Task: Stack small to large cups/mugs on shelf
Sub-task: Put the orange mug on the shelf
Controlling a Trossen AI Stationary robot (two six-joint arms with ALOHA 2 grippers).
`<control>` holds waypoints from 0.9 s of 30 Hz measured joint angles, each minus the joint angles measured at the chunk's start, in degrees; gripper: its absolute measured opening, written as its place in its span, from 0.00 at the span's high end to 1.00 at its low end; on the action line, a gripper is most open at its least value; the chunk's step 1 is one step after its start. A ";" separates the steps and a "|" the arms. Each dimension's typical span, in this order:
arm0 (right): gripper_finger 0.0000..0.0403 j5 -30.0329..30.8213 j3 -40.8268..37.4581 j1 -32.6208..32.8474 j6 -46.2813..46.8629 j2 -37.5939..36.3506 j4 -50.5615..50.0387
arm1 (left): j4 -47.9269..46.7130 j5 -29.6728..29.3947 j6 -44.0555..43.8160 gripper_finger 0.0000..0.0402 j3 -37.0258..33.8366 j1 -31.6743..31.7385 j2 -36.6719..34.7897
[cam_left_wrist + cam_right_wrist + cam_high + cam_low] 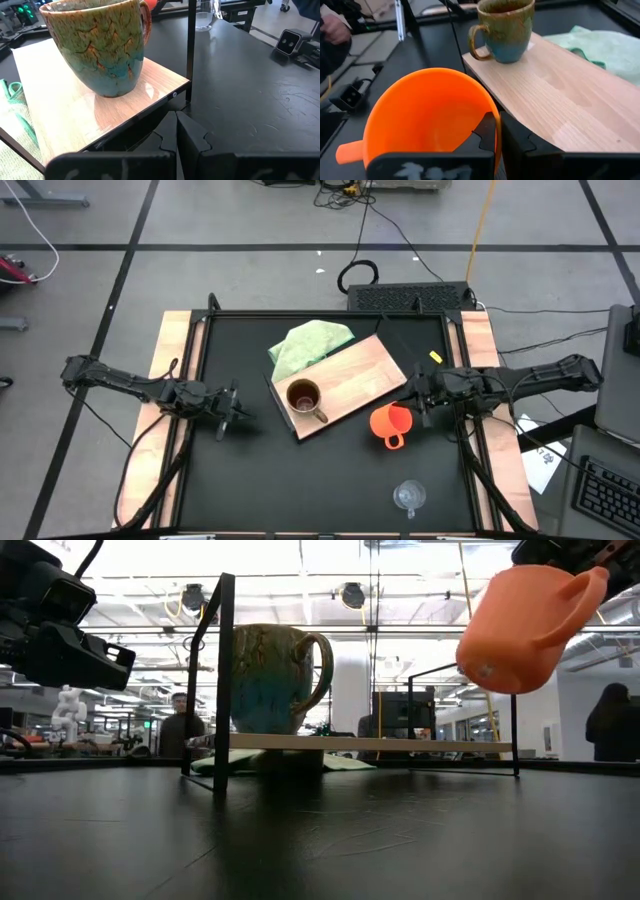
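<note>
At centre-right of the high view the right gripper (418,404) pinches the rim of the orange cup (391,423), holding it tilted above the table so it can be carried to the brown mug (304,397), which stands on the shelf (360,375) at frame centre. The glass cup (408,496) waits at lower centre-right, likely last since it is smallest. The left gripper (228,412) idles at centre-left, fingers pressed together, just clear of the shelf's corner.

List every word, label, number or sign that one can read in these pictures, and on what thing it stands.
None can be read.
The mug, the orange cup, the glass cup and the shelf carry no writing.
The papers beside the table have print too small to read.
</note>
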 joint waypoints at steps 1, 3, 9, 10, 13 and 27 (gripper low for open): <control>1.00 0.01 0.63 -0.15 0.00 0.51 -1.00 | 0.00 0.00 0.00 0.99 0.00 0.00 -0.01; 1.00 0.02 2.09 -0.58 0.02 1.45 -3.18 | 0.01 0.00 -0.03 0.99 0.00 0.00 -0.02; 1.00 -0.17 5.73 -1.97 -1.07 4.21 -6.04 | 0.03 0.00 -0.11 0.99 0.00 0.00 -0.01; 1.00 -0.23 6.24 -2.18 -1.19 4.81 -6.42 | 0.04 0.00 -0.11 0.99 0.00 0.00 -0.02; 1.00 -1.70 7.57 -3.41 -2.12 6.53 -6.40 | 0.04 0.00 -0.09 0.99 0.00 0.00 -0.01; 1.00 -7.74 15.61 -11.96 -7.84 17.53 -9.32 | 0.04 0.00 -0.07 0.99 0.00 0.00 0.00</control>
